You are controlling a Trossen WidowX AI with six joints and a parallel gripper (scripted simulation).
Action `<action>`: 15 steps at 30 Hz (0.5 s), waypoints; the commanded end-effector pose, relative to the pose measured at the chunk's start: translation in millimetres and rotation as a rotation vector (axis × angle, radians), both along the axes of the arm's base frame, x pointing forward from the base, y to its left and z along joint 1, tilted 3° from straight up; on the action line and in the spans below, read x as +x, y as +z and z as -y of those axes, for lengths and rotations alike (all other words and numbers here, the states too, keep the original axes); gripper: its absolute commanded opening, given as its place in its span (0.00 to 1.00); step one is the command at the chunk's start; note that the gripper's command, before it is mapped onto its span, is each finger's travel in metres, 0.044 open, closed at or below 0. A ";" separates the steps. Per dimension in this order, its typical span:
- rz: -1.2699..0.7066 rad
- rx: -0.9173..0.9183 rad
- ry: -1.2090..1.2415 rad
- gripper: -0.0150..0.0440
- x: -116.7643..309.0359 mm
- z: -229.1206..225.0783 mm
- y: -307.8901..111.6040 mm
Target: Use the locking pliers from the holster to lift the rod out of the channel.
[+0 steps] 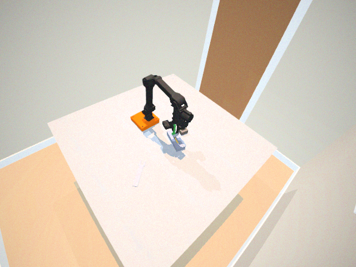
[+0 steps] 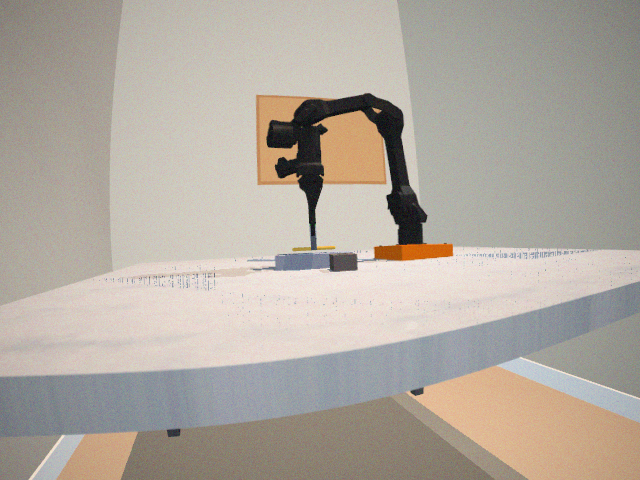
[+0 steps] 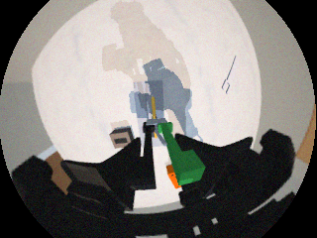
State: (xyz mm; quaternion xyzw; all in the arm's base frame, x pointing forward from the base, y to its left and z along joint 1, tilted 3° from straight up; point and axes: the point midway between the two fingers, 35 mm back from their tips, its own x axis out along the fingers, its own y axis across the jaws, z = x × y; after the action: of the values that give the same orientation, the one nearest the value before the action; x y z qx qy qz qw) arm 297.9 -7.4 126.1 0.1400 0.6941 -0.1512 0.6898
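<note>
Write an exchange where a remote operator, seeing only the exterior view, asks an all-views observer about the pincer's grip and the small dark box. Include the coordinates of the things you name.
Operator: I can't make out any handle colour on the pliers. Can you?
Observer: Yes. The locking pliers, held by the pincer [image 1: 174, 126] [image 2: 311, 221] [image 3: 158, 138], are blue-grey.
Operator: And the small dark box [image 1: 183, 131] [image 2: 343, 261] [image 3: 128, 134]: is its top solid?
Observer: No, the wrist view shows a dark slot in it.
</note>
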 end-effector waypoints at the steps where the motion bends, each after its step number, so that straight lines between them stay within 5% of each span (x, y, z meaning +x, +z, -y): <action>1: 0.036 -0.016 0.005 0.43 3.3 0.4 8.8; 15: 0.133 -0.065 0.016 0.43 14.0 -1.4 28.2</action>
State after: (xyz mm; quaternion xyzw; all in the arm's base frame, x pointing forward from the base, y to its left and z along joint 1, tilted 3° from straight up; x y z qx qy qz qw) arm 307.9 -5.9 144.4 0.1235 0.6600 -0.1561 0.7245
